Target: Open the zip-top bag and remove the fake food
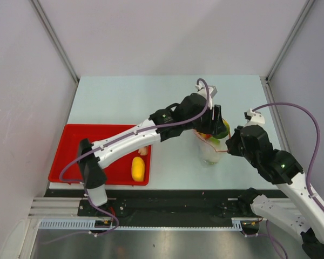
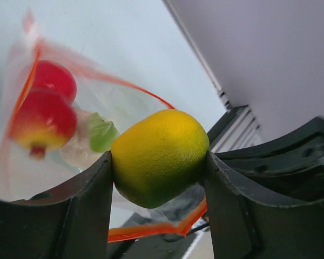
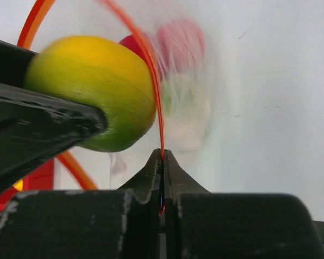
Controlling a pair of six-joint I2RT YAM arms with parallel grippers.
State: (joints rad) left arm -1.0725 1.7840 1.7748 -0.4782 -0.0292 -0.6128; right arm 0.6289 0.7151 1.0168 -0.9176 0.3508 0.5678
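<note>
The zip-top bag point(image 1: 208, 152) stands open in the middle of the table. My left gripper point(image 1: 218, 128) is shut on a yellow-green fake fruit point(image 2: 159, 156) just above the bag's mouth, its red zip strip point(image 2: 151, 229) below. My right gripper point(image 3: 162, 156) is shut on the bag's red zip edge point(image 3: 157, 108) at the right side point(image 1: 229, 147). Inside the bag lie two red fruits point(image 2: 43, 121), a green piece point(image 2: 101, 131) and a whitish piece point(image 2: 78, 154). A yellow oval point(image 1: 138, 169) and a beige piece point(image 1: 144, 151) lie on the red tray.
The red flat tray point(image 1: 75, 156) sits at the near left, under my left arm. Grey walls close in the table on the left, back and right. A black rail point(image 1: 167, 199) runs along the near edge.
</note>
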